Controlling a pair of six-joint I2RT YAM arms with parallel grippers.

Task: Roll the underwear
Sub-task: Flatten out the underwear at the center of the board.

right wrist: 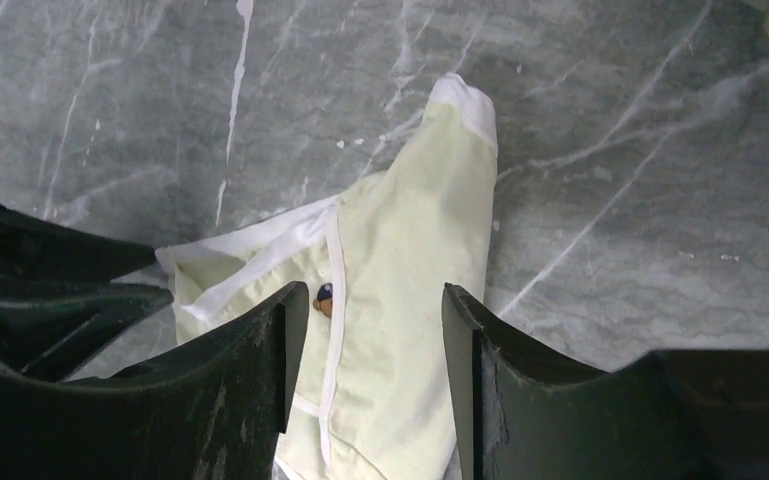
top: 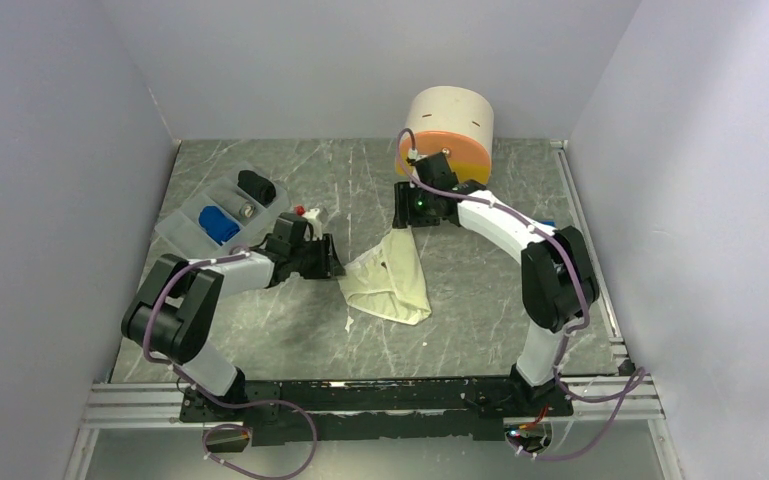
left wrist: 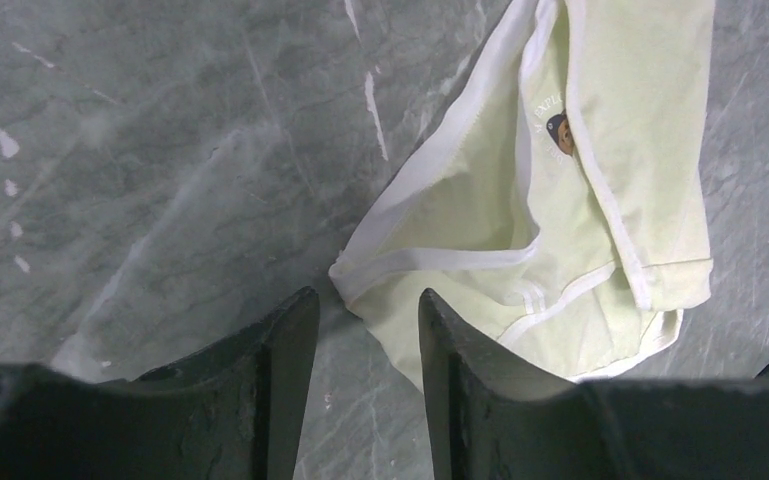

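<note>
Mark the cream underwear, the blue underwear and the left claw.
cream underwear point(top: 392, 285): top external view, middle of the cloth.
blue underwear point(top: 218, 224): top external view, middle of the bundle.
left claw point(left wrist: 365, 300): left wrist view, midway between its fingertips.

Grey marbled table point(top: 480, 300), divided tray point(top: 182, 233) at left holding a black rolled bundle point(top: 256, 186), cream-and-orange cylinder point(top: 449, 135) at back.

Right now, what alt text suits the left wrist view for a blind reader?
A pale cream-yellow cloth underwear garment with white trim lies crumpled on a grey marbled table. The left tool, dark and open, sits at the bottom edge beside the garment's near corner.
</note>
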